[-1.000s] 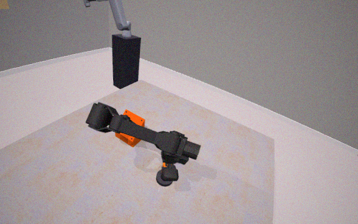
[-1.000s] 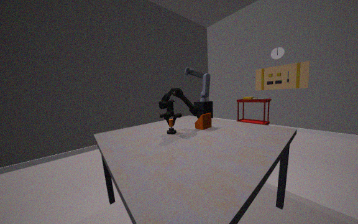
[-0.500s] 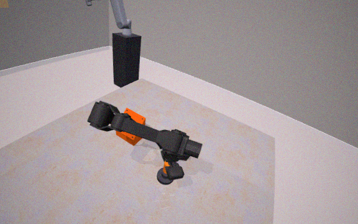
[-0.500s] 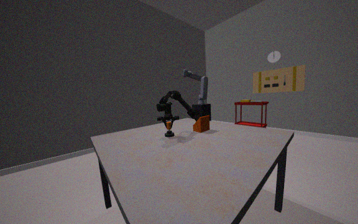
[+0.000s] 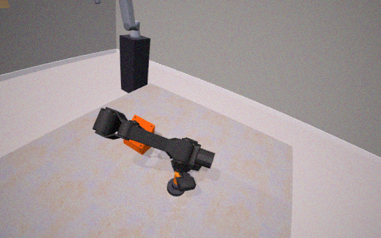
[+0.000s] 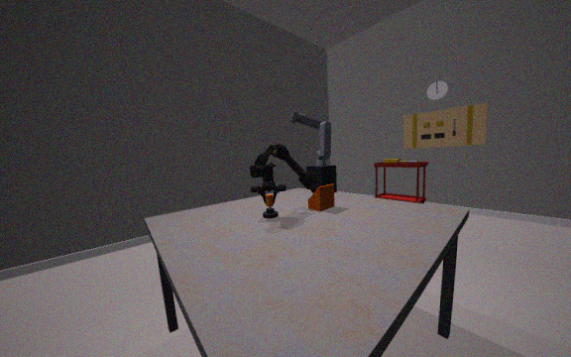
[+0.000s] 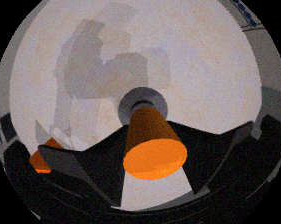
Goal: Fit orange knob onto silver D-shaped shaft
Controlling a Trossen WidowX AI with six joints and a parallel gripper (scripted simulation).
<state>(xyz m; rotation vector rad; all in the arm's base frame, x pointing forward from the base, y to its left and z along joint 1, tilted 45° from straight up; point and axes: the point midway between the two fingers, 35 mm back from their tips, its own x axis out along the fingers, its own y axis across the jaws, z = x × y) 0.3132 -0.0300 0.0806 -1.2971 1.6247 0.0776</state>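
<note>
The pincer is pinching the orange knob, its dark fingers bearing on opposite sides of the tapered body. The knob hangs directly over the round pedestal, narrow end down. In the wrist view that end meets the pale ring of the pedestal top; the silver D-shaped shaft cannot be made out, being hidden by the knob.

Progress, as judged: pickup and carry are done and the knob is centred over its seat. In the exterior view a gap appears between knob and pedestal, so full seating is not confirmed. Whether the flats align cannot be told. Remaining: any rotation needed, the push down, and release.

Materials and form: the knob is a smooth, matte orange cone frustum with a flat circular top. The pedestal is a low, dark grey disc. The bench has a pale, mottled, stone-like finish. Beside the arm's base is a boxy orange block.
</note>
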